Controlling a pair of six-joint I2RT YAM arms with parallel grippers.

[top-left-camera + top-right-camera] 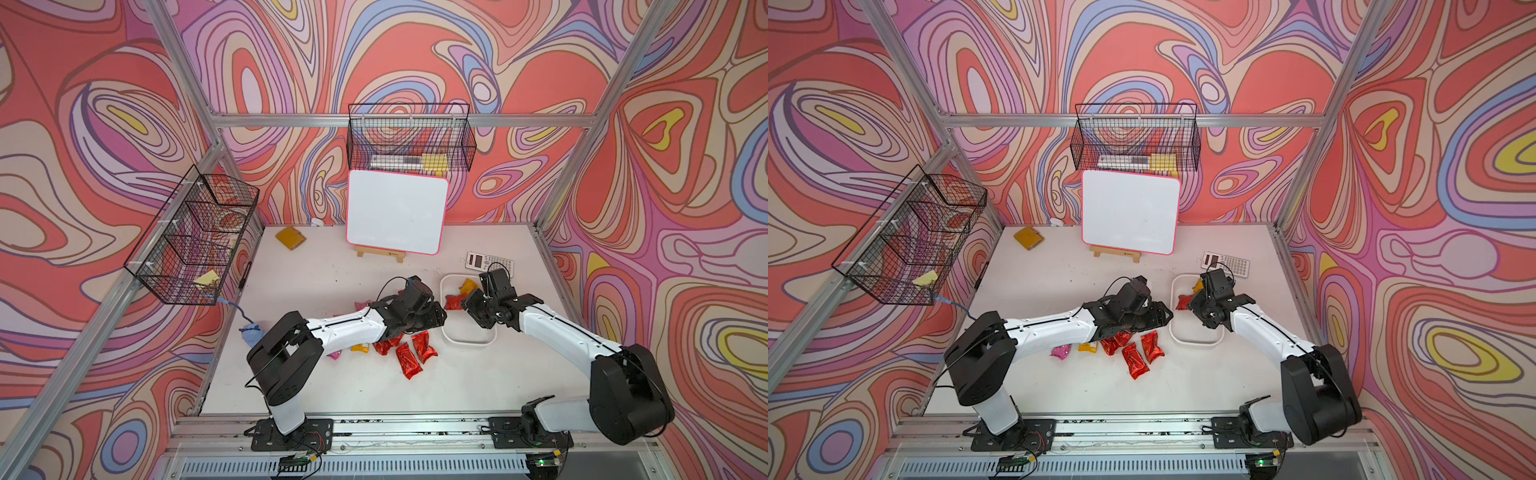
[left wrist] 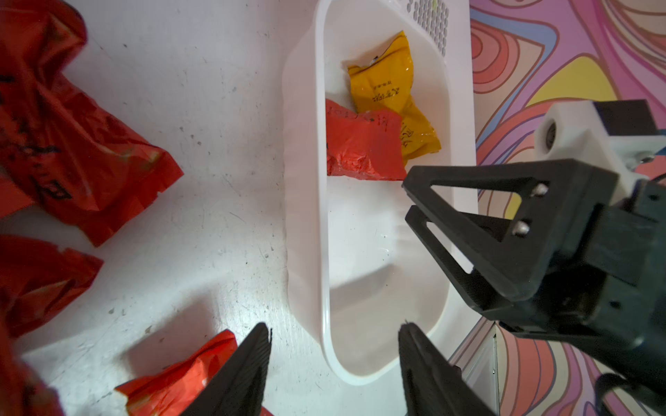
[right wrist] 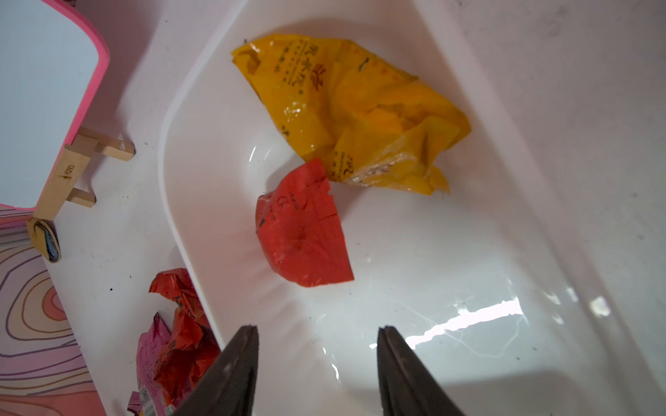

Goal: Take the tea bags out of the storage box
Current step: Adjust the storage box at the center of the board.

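Lying nearest, at 6 o'clock of left gripper: loose tea bags, crinkly glossy foil pillows, mostly red, one orange-yellow, one pink, on scuffed white table. Left gripper fingers apart, empty, at 9 o'clock rim of storage box. Right gripper likewise spread, holding nothing, over box. Box: smooth white plastic oblong, rounded corners, at table's 3 o'clock. Inside it, red sachet touching crumpled yellow sachet; dark print illegible. Calculator at box's 12 o'clock.
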